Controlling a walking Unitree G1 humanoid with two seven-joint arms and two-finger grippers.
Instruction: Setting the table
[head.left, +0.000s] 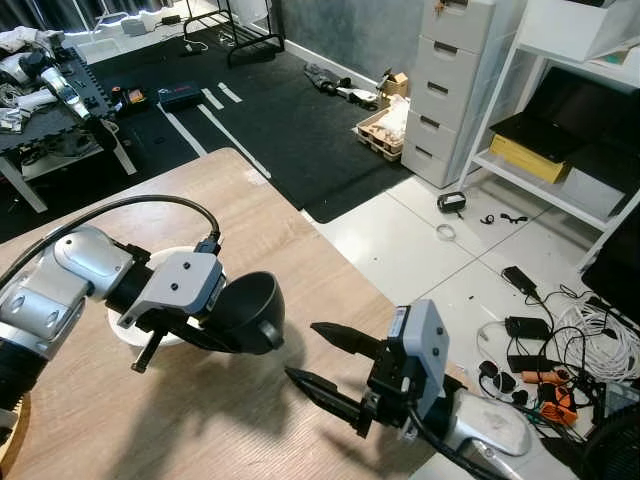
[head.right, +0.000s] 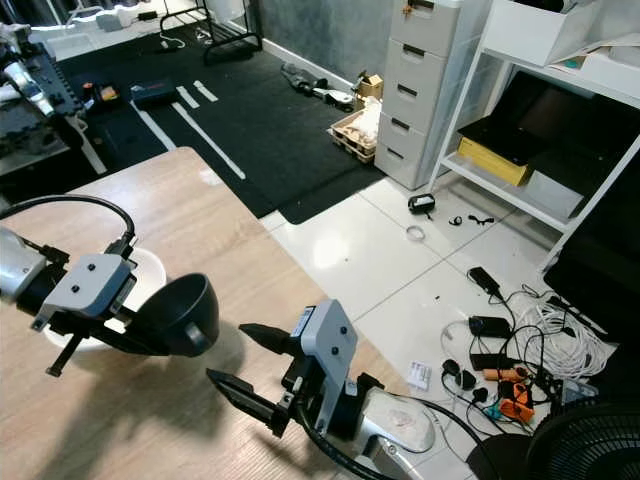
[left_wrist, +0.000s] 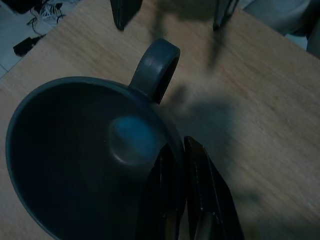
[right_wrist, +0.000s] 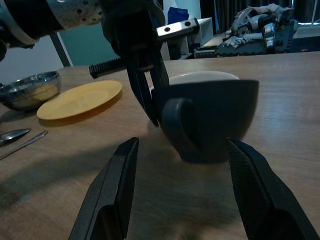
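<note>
The left gripper (left_wrist: 182, 200) pinches the rim of a dark cup (head.left: 248, 312), one finger inside the wall and one outside, holding it tilted just above the wooden table (head.left: 260, 235). The cup's handle (right_wrist: 176, 119) faces the right gripper (head.left: 318, 355), whose fingers stand spread wide and empty, just short of the cup. Behind the left gripper sits a white plate (head.right: 150, 268). To the left of it, in the right wrist view, lie a yellow plate (right_wrist: 80, 99), a metal bowl (right_wrist: 27, 89) and spoons (right_wrist: 20, 137).
</note>
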